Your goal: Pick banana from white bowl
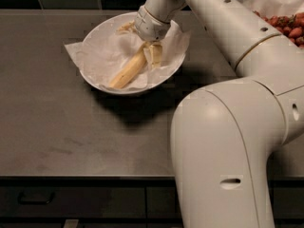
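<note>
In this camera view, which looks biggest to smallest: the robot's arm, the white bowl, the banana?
1. Arm, though nearness to the camera inflates it.
2. White bowl.
3. Banana.
The gripper, in the bowl at the banana's upper end, is too hard to rank.

Strawberries top right, possibly paper-lined; dark counter.
</note>
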`<state>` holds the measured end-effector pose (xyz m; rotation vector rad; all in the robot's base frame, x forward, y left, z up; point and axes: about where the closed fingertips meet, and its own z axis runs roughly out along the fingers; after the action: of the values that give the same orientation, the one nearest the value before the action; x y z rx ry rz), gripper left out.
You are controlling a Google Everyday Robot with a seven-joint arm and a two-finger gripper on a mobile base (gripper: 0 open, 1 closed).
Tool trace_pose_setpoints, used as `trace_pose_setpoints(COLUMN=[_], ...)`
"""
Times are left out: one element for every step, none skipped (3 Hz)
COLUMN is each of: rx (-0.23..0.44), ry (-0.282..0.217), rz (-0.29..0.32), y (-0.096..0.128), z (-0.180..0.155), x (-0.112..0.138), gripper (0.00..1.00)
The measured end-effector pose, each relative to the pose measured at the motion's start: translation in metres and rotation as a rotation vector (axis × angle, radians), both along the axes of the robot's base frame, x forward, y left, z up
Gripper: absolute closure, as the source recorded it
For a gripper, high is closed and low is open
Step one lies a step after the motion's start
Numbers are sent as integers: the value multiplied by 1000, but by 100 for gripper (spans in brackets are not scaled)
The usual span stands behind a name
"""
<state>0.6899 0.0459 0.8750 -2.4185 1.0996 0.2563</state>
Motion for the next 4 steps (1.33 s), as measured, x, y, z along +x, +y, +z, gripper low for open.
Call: trace_pose_setpoints(rx=[0, 0, -6, -12], ry=[0, 36, 64, 80], rz=[0, -18, -35, -32], y=[0, -1, -2, 3], z=[0, -9, -15, -19], x=[0, -6, -13, -17], gripper=[19, 19, 11, 11])
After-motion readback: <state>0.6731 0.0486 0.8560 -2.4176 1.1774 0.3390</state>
